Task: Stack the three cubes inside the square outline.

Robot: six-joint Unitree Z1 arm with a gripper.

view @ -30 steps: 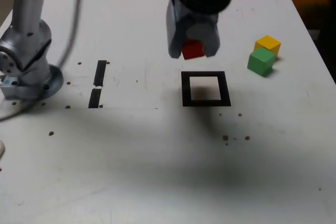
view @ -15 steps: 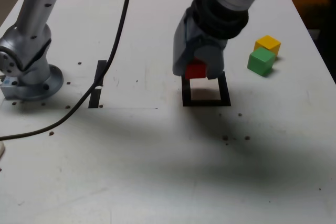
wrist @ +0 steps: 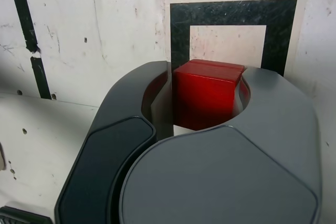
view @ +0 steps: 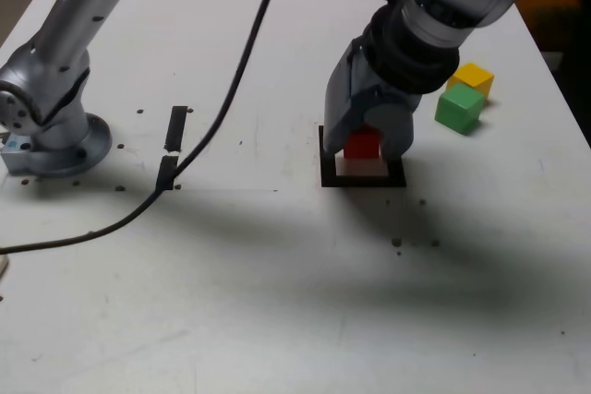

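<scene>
My gripper (view: 366, 147) is shut on the red cube (view: 362, 144), which hangs low over the square outline (view: 327, 173), just above its white centre. In the wrist view the red cube (wrist: 206, 94) sits clamped between the grey jaws of the gripper (wrist: 205, 103), with the square outline (wrist: 178, 35) right beyond it. Whether the cube touches the table cannot be told. The green cube (view: 459, 108) and the yellow cube (view: 472, 78) stand touching each other on the table toward the exterior view's right, apart from the gripper.
The arm's base (view: 46, 108) stands at the exterior view's left, and its black cable (view: 222, 108) trails across the table. Two short black tape strips (view: 172, 147) lie left of the square. The table's right edge runs close behind the two loose cubes.
The gripper has come down and slightly toward the exterior view's right with the red cube, from above the square's far side to low over its centre. The cable has swung in.
</scene>
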